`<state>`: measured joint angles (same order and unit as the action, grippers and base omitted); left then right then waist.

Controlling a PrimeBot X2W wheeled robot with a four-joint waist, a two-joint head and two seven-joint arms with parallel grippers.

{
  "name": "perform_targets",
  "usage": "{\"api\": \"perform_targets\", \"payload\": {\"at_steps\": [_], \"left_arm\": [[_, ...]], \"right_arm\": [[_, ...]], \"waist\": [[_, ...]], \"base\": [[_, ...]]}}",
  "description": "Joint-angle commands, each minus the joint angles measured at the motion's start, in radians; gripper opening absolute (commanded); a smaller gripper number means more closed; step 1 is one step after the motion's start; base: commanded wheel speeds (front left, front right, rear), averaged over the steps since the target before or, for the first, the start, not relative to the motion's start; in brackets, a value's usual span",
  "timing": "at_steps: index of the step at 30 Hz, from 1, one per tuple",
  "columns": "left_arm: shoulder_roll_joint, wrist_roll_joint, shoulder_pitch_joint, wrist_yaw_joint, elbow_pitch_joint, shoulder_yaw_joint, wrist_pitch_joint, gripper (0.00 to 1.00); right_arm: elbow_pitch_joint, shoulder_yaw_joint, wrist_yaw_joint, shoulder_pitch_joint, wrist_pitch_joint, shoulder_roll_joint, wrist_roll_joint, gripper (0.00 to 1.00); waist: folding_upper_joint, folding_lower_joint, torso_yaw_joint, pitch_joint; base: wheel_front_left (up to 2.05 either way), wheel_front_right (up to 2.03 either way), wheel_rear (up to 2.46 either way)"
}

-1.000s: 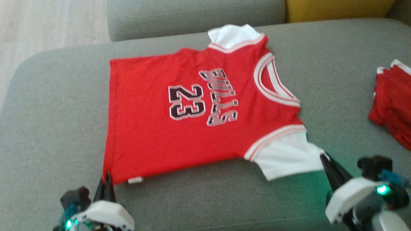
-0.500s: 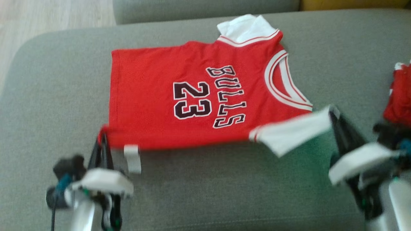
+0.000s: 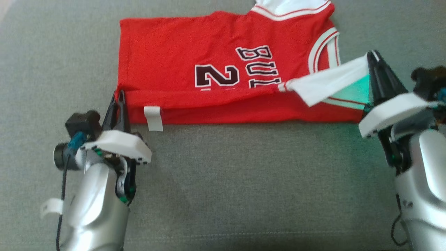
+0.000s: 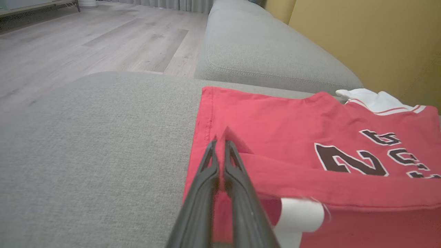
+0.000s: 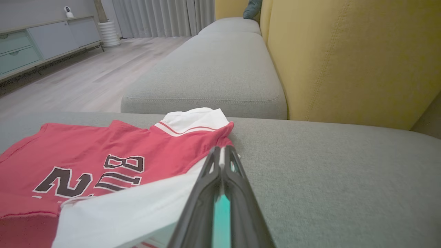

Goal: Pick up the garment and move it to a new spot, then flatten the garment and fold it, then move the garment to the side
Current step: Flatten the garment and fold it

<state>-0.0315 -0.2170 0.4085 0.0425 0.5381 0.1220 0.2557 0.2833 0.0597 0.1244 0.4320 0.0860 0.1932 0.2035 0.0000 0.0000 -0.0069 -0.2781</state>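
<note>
We note a grey fabric sofa seat (image 3: 223, 181) spanning the head view, its weave plain; in the right wrist view a second grey seat cushion (image 5: 206, 75) lies beyond it, a narrow gap between the two; a mustard-yellow backrest (image 5: 344, 62) stands upright along that view's right; something dark teal (image 5: 252, 8) sits at the far end, too small to identify; pale wooden floor (image 4: 86, 44) beside the sofa; grey curtains (image 5: 165, 17) at the back; a white ribbed pot (image 5: 109, 34) just beside a low sideboard (image 5: 41, 41); a small white device (image 5: 69, 12) on top.
</note>
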Motion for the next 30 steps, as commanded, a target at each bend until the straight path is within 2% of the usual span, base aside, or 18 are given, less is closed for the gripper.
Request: {"api": "perform_targets", "payload": {"at_steps": [1, 10, 11, 12, 13, 19, 30], "left_arm": [[-0.019, 0.008, 0.052, -0.005, -0.010, -0.020, 0.006, 0.00], [-0.019, 0.007, 0.130, -0.010, 0.040, -0.011, 0.006, 0.00], [-0.019, 0.003, 0.134, -0.007, 0.045, -0.010, 0.006, 0.32], [-0.019, 0.002, 0.138, -0.003, 0.044, -0.010, 0.006, 0.86], [-0.019, -0.002, 0.138, 0.002, 0.041, -0.012, 0.006, 1.00], [-0.019, -0.048, 0.067, 0.031, -0.007, -0.016, 0.006, 1.00], [-0.019, -0.094, -0.102, 0.067, -0.075, 0.018, 0.006, 1.00]], "right_arm": [[0.005, 0.018, 0.006, 0.051, -0.025, 0.003, -0.011, 0.00], [0.181, -0.004, 0.006, 0.150, -0.126, -0.016, -0.064, 0.00], [0.199, -0.013, 0.006, 0.161, -0.147, -0.022, -0.070, 0.58], [0.215, -0.016, 0.006, 0.171, -0.169, -0.029, -0.076, 1.00], [0.229, -0.020, 0.006, 0.179, -0.193, -0.036, -0.079, 1.00], [0.289, -0.059, 0.006, 0.163, -0.302, -0.066, -0.100, 1.00], [0.305, -0.071, 0.006, -0.014, -0.331, -0.118, -0.059, 1.00]], "waist": [[0.0000, 0.0000, 0.009, -0.032], [0.0000, 0.0000, 0.015, -0.076], [0.0000, 0.0000, 0.015, -0.078], [0.0000, 0.0000, 0.015, -0.081], [0.0000, 0.0000, 0.014, -0.083], [0.0000, 0.0000, 0.013, -0.069], [0.0000, 0.0000, -0.013, -0.025]], "base": [[0.00, 0.00, 0.00], [0.00, 0.00, 0.00], [0.00, 0.00, 0.00], [0.00, 0.00, 0.00], [0.00, 0.00, 0.00], [0.00, 0.00, 0.00], [0.00, 0.00, 0.00]]}}
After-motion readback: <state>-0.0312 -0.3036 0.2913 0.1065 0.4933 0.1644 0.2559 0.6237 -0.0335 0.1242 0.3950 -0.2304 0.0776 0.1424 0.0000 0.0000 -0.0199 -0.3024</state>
